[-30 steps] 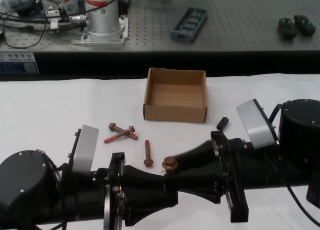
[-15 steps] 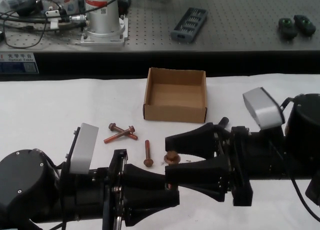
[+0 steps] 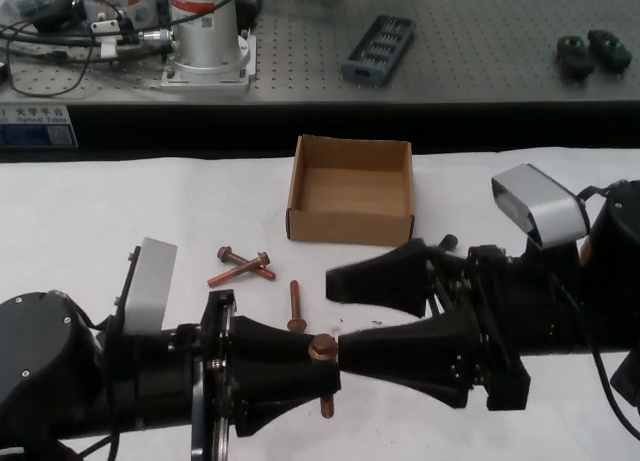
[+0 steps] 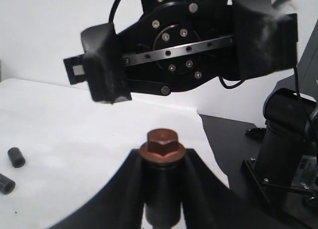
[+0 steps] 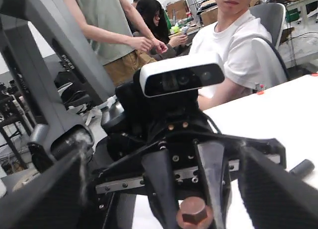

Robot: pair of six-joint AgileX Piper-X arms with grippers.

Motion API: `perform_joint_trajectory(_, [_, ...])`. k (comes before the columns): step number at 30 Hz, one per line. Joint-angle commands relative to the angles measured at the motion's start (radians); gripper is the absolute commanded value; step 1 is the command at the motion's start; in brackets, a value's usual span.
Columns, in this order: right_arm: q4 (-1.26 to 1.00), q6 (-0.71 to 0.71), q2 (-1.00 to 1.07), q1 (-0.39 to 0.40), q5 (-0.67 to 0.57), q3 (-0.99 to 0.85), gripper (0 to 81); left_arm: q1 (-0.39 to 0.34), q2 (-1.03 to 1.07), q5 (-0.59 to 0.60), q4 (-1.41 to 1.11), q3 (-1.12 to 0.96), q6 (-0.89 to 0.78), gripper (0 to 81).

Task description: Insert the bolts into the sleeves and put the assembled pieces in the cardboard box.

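Left gripper (image 3: 325, 359): lying nearest, at the left, with its fingers pressing in on a sleeve (image 4: 161, 194) from both sides.
Bolt (image 3: 322, 348): standing head up in that sleeve, its copper tip poking out below the fingers.
Right gripper (image 3: 336, 313): facing the left one from the right, its fingers spreading wide and gripping nothing. In the high view its nearer finger (image 3: 400, 349) is sitting just beside the bolt head; whether they are touching cannot be told.
White cloth (image 3: 80, 221): covering the bench, with both arms blocking its near part.
Single bolt (image 3: 296, 299): lying loose just behind the left gripper, its head end showing just above the fingers.
Crossed bolts (image 3: 245, 264): lying one over the other, a little farther left.
Spare sleeve (image 3: 446, 243): lying near the box's right corner, the right gripper hiding most of it.
Two loose sleeves (image 4: 16, 157): lying on the cloth, seen from the left wrist.
Cardboard box (image 3: 350, 224): sitting open at mid-bench behind the bolts, holding nothing.
Metal table (image 3: 480, 41): standing beyond the cloth, carrying a metal column (image 3: 205, 31) and a black rack (image 3: 378, 46).
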Motion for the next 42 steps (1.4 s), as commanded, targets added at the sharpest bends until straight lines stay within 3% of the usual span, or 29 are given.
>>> perform_joint_trajectory(1, [-0.018, -0.044, 0.002, -0.029, 0.071, 0.001, 61.1, 0.035, -0.014, -0.003, -0.024, -0.010, -0.070, 0.6])
perform_joint_trajectory(8, [-0.082, -0.111, 0.000, -0.113, 0.186, 0.069, 61.1, 0.169, -0.103, -0.028, -0.004, -0.009, -0.156, 0.6])
perform_joint_trajectory(14, [-0.201, -0.086, -0.078, -0.116, 0.213, 0.128, 61.1, 0.181, -0.242, -0.174, 0.271, -0.018, -0.064, 0.6])
perform_joint_trajectory(17, [-0.203, -0.086, -0.131, -0.116, 0.231, 0.150, 61.1, 0.169, -0.335, -0.233, 0.502, -0.084, 0.008, 0.6])
perform_joint_trajectory(24, [-0.203, -0.026, -0.194, -0.116, 0.340, 0.177, 61.1, 0.101, -0.456, -0.482, 1.440, -0.461, 0.329, 0.6])
perform_joint_trajectory(26, [-0.203, 0.048, -0.213, -0.116, 0.354, 0.177, 61.0, 0.079, -0.439, -0.568, 1.609, -0.576, 0.360, 0.6])
perform_joint_trajectory(29, [-0.203, 0.099, -0.260, -0.116, 0.368, 0.185, 59.8, 0.072, -0.393, -0.608, 1.697, -0.690, 0.293, 0.6])
perform_joint_trajectory(34, [-0.194, 0.115, -0.402, -0.132, 0.368, 0.219, 44.2, 0.072, -0.272, -0.607, 1.754, -0.821, 0.231, 0.6])
perform_joint_trajectory(38, [-0.188, 0.208, -0.525, -0.134, 0.410, 0.266, 24.2, 0.072, -0.131, -0.607, 1.823, -0.932, 0.231, 0.6])
perform_joint_trajectory(42, [-0.187, 0.264, -0.600, -0.126, 0.346, 0.331, 1.0, 0.070, 0.014, -0.607, 1.888, -1.078, 0.231, 0.6])
